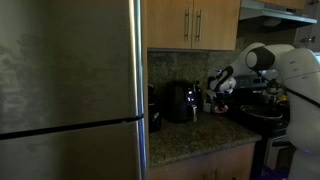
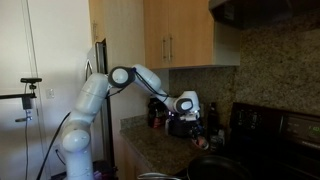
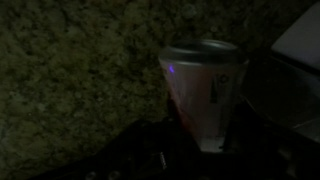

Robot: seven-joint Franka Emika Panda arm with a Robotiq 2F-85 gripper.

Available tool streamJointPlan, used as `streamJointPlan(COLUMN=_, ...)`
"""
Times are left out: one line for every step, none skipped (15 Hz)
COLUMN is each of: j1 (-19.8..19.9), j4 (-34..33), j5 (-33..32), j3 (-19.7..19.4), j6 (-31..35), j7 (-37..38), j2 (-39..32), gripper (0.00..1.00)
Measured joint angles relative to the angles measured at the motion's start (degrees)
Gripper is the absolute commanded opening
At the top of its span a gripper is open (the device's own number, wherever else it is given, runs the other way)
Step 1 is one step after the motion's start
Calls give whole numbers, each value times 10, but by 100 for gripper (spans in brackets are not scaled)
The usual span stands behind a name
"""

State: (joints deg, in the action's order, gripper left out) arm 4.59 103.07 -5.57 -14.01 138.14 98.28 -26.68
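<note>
Can point(image 3: 205, 95), red and white with a silvery top, is filling the middle of my wrist view. I am holding it in my tool point(image 1: 222, 86), whose jaws are pressing in on its sides, as far shut as the can allows. The wrist view is dark, so I cannot tell exactly where the fingers are touching it; only their black shapes are showing along the bottom edge. Behind the can, speckled granite is spreading across the view, and a pale slanted surface is cutting into the upper right corner.

In both exterior views my arm point(image 2: 95, 95) is reaching out over the counter point(image 1: 200, 138). The tool is hanging above the counter, near a black appliance point(image 1: 181, 102) that is standing against the granite backsplash. The can itself is showing too small there to make out. A steel fridge point(image 1: 70, 90) is taking up the near side in an exterior view. Wooden cabinets point(image 2: 178, 40) are hanging over the counter, and a black stove point(image 2: 270, 125) is standing at the counter's end.
</note>
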Motion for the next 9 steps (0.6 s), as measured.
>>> streamJointPlan(j1=0, j4=-16, j5=5, j3=-4, j6=0, j7=19, j2=-16, gripper=9)
streamJointPlan(j1=0, j4=-31, j5=9, j3=-6, j6=0, j7=37, j2=-33, gripper=9)
streamJointPlan(j1=0, j4=-44, j5=10, j3=-7, j6=0, j7=53, j2=-50, gripper=9)
streamJointPlan(j1=-1, j4=-54, j5=10, j3=-8, j6=0, j7=68, j2=-64, gripper=9)
streamJointPlan(j1=-1, j4=-62, j5=10, j3=-8, j6=1, j7=82, j2=-77, gripper=59)
streamJointPlan(j1=-2, j4=-68, j5=10, j3=-8, j6=1, j7=95, j2=-88, gripper=61)
streamJointPlan(j1=-2, j4=-72, j5=10, j3=-8, j6=1, j7=106, j2=-96, gripper=66)
streamJointPlan(j1=-2, j4=-73, j5=10, j3=-8, j6=1, j7=112, j2=-100, gripper=73)
streamJointPlan(j1=-3, j4=-72, j5=10, j3=-8, j6=1, j7=115, j2=-101, gripper=81)
